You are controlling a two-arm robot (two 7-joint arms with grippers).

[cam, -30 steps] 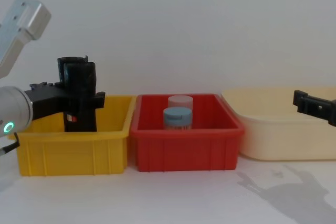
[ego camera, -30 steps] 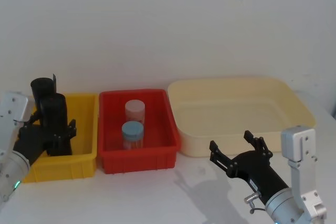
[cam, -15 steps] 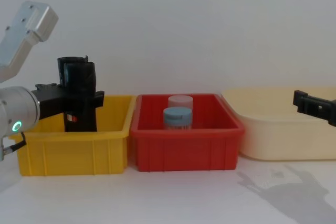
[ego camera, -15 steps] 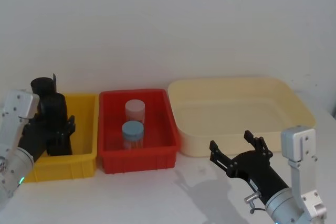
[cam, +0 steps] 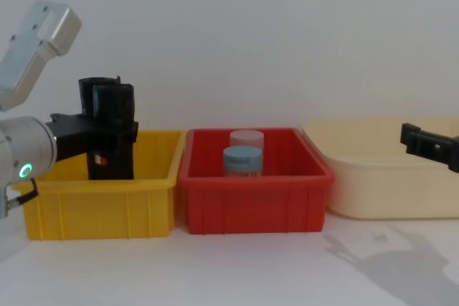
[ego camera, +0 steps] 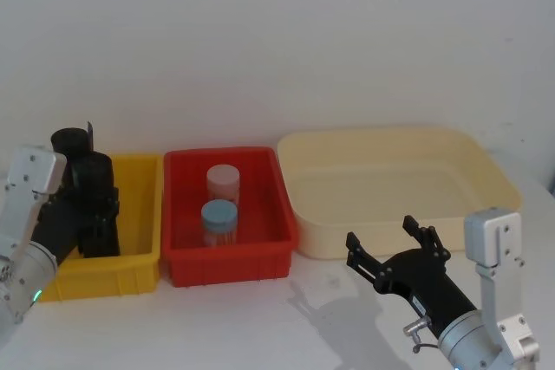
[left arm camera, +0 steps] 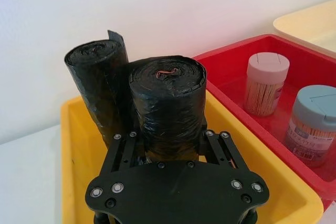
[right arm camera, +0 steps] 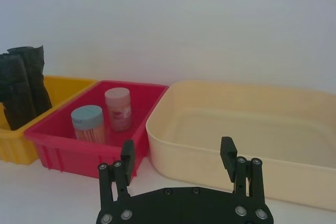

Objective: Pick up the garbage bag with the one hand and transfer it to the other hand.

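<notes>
left wrist view: left gripper (left arm camera: 167,136) was clamped on the garbage bag (left arm camera: 167,95), jaws snug on both sides at about mid-height. bag stood upright near the yellow bin's (ego camera: 139,259) middle, touching the ragged roll (left arm camera: 97,85) in the far-left corner. right gripper (ego camera: 388,244) hung with fingers apart over the table's (ego camera: 260,318) front right, before the cream tray (ego camera: 381,133). i'd lift straight up so the neighbour doesn't drag along, clear the bin rim, and leave the top end free for the handover.
</notes>
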